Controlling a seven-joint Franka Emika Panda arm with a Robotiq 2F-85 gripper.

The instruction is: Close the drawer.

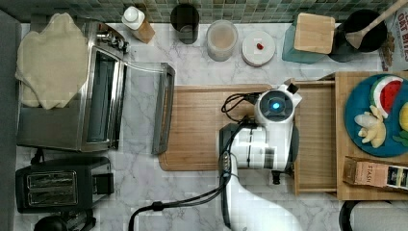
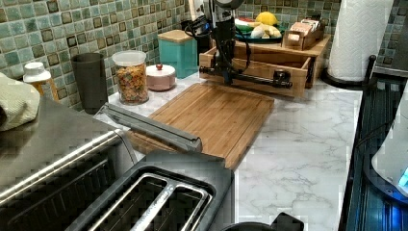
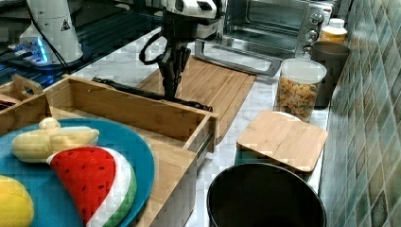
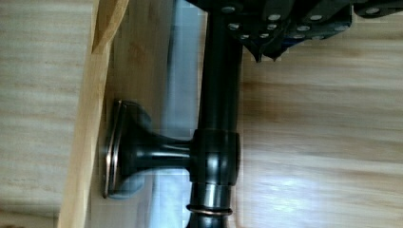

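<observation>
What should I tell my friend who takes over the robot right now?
Gripper: down at the drawer's dark handle bar; whether it grips the bar cannot be told.
Drawer: pulled out from under the slab with the blue plate, empty, its front over the edge of the cutting board.
Done: arm is at the handle.
Left: push the drawer all the way in.

a white marble counter (image 1: pixel 192 62) runs beneath a wall of small green mosaic tiles (image 2: pixel 57 29).
</observation>
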